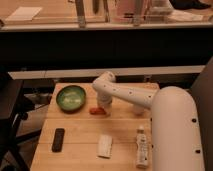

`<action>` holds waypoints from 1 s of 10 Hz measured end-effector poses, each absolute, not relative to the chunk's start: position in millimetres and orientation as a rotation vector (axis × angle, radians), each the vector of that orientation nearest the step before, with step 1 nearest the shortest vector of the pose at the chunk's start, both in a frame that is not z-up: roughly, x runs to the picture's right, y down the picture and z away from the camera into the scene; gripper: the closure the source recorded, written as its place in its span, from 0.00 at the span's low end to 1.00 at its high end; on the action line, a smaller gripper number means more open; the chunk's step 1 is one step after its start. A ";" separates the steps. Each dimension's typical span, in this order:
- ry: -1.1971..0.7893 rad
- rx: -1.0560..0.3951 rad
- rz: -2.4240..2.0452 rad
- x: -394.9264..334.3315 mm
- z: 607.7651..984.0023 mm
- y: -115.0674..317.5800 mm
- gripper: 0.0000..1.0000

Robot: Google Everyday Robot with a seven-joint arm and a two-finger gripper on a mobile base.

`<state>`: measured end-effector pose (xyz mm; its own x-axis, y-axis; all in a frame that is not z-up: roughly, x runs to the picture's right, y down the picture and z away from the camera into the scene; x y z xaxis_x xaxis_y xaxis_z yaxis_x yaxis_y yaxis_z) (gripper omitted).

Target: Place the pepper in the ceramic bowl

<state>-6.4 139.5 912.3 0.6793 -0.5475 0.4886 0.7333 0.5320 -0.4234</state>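
One claw (101, 106) sits atop the pepper (96, 111) beside the ceramic bowl (71, 97).

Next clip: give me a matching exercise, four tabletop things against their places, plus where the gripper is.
Things:
1. pepper
2. ceramic bowl
3. black bar
4. white block

Places:
A. front left of the table
B. back left of the table
C. front middle
D. on the wood right of the bowl, under the arm

Pairs: 1-D, 2-B, 3-A, 4-C.

The gripper sits right at the pepper.
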 end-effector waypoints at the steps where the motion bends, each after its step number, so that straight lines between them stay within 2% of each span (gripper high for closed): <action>1: -0.315 -0.651 -0.781 -7.7 912.2 140.0 0.93; 2: -0.315 -0.652 -0.780 -7.4 912.1 140.3 0.98; 4: -0.314 -0.652 -0.780 -7.5 912.1 139.3 0.99; 7: -0.297 -0.636 -0.790 -13.8 915.6 105.2 0.99; 10: -0.280 -0.634 -0.797 -16.3 915.1 97.2 0.99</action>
